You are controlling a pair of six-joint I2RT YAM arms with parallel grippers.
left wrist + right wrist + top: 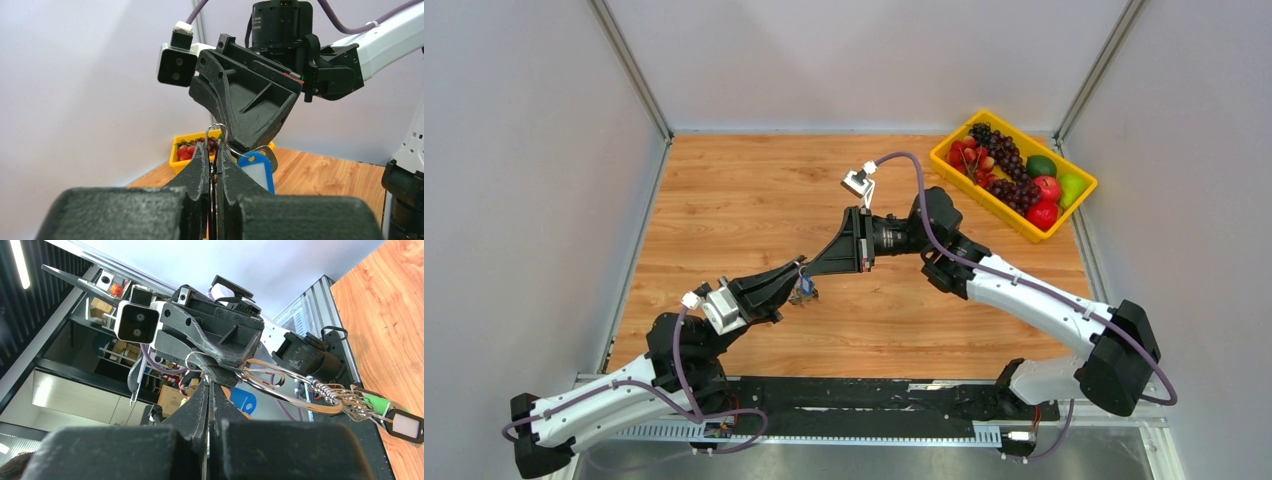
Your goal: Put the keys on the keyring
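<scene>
Silver keyring (218, 131) wire sticks up just past left fingers (201, 167), clamped on it. Right fingers (200, 410) closed too, tips meeting same wire; blue-tagged key (257, 172) just beside.

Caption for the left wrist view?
Left gripper, jaws shut on the keyring, meets the right gripper; blue key tag dangles alongside.

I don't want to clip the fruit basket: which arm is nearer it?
Right. The right arm bends close beside the yellow basket, on its side toward the table's middle; the left arm is far off, reaching from the near left corner.
</scene>
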